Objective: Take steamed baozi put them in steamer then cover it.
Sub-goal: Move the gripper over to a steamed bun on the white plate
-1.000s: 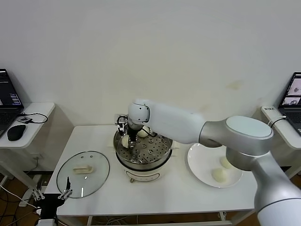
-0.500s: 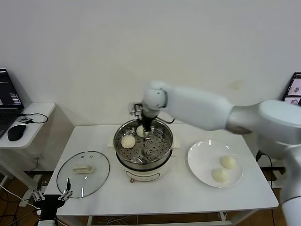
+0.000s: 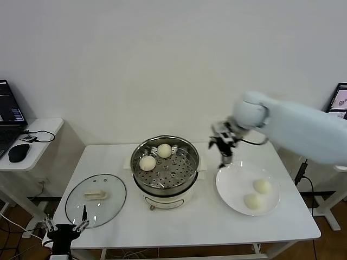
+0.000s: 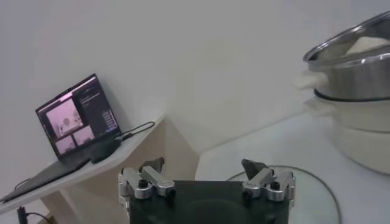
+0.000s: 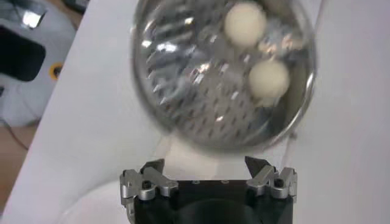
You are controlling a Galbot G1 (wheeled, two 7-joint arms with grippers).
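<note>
The steamer (image 3: 165, 168) stands mid-table with two baozi (image 3: 147, 163) (image 3: 164, 150) on its perforated tray; the right wrist view shows the same pair (image 5: 245, 22) (image 5: 269, 79) in the pot (image 5: 213, 115). Two more baozi (image 3: 262, 186) (image 3: 252, 201) lie on the white plate (image 3: 230, 184) to the right. My right gripper (image 3: 222, 145) hangs open and empty between the steamer and the plate, above the plate's far left rim. The glass cover (image 3: 95, 199) lies flat on the table at front left. My left gripper (image 3: 65, 227) is held open and well above table height by the cover's near edge.
A side table (image 3: 38, 135) at far left carries a laptop (image 3: 8, 116) and a mouse (image 3: 18, 152). Another laptop (image 3: 339, 108) shows at the right edge. The left wrist view shows the steamer's side (image 4: 353, 91) and the left laptop (image 4: 76, 122).
My right gripper let go of a baozi in the steamer, rose out of the pot and swung right toward the plate. Two baozi now lie in the steamer.
</note>
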